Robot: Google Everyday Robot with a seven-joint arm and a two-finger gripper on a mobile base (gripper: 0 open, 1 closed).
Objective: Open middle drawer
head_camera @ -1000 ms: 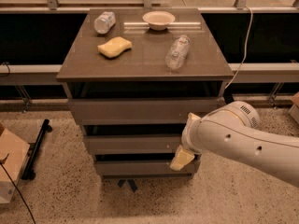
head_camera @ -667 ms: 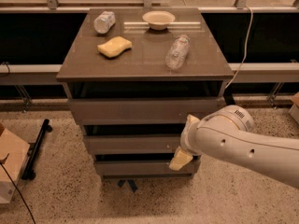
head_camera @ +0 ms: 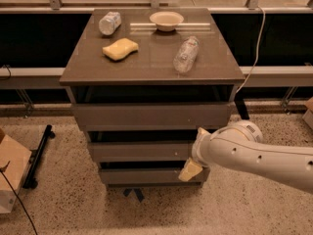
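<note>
Grey-brown middle drawer point(head_camera: 139, 152), gripper point(head_camera: 195, 151) at its right end.

White arm point(head_camera: 254, 153), tan claw point(head_camera: 195, 152) by cabinet point(head_camera: 146, 62)

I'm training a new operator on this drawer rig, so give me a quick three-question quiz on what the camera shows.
1. At which part of the middle drawer front is the gripper? A) left end B) centre C) right end
2. True or false: the yellow sponge lies inside the bowl.
3. Fill in: ___ plastic bottles lie on the cabinet top.
Key: 1 C; 2 false; 3 two.
</note>
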